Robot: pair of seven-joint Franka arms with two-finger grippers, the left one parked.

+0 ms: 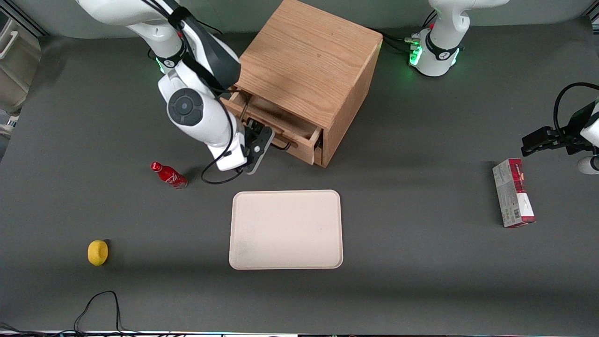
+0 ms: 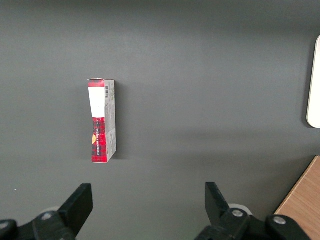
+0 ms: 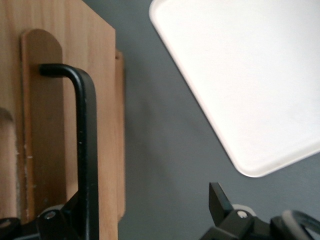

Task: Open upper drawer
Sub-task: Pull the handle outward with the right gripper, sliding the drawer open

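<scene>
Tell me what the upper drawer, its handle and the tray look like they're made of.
Upper drawer: light wood with visible grain, seemingly oak, matte. Handle: smooth black bar, probably painted metal. Tray: plain cream, matte, likely plastic, possibly moulded fibre. The end effector is at the drawer's front, open around the handle.

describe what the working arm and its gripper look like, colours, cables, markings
The working arm has glossy white shells with a dark grey round joint cap, a black sleeve section and black cables looping alongside. A green light glows at its base. Its gripper is black with angular fingers.
</scene>
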